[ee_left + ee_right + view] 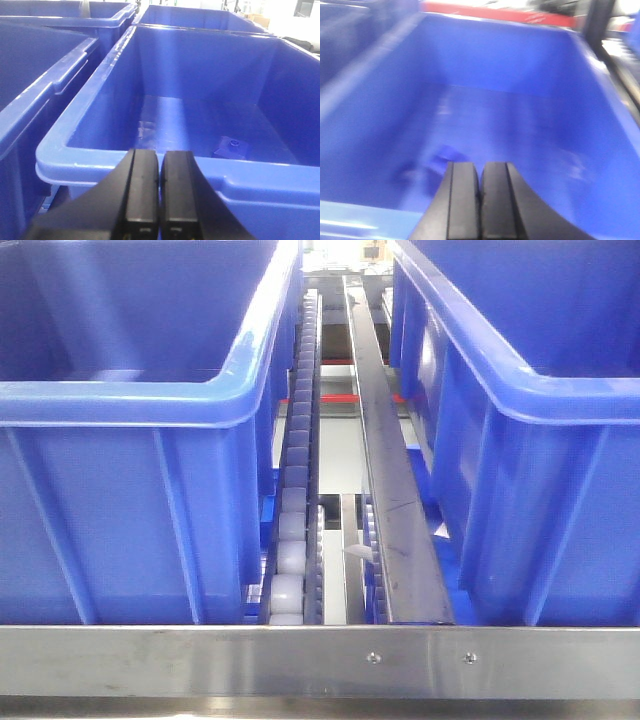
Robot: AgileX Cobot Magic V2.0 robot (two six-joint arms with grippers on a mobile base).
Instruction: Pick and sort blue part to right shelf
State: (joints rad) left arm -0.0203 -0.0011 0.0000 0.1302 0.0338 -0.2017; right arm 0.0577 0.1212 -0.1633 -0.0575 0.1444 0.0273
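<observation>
A small blue part (231, 148) with a round boss lies on the floor of a blue bin (150, 70), seen in the left wrist view. My left gripper (160, 165) is shut with nothing held, hovering just outside that bin's near rim. In the right wrist view, which is blurred, another blue part (442, 159) lies on the floor of a blue bin (510, 65). My right gripper (480, 175) is shut and empty above that bin's near edge, just right of the part. Neither gripper shows in the front view.
Two large blue bins (130, 390) (540, 360) stand left and right in the front view. Between them run a roller track (292, 520) and a steel rail (395, 490). A steel bar (320, 660) crosses the front. More blue bins (40, 75) sit to the left.
</observation>
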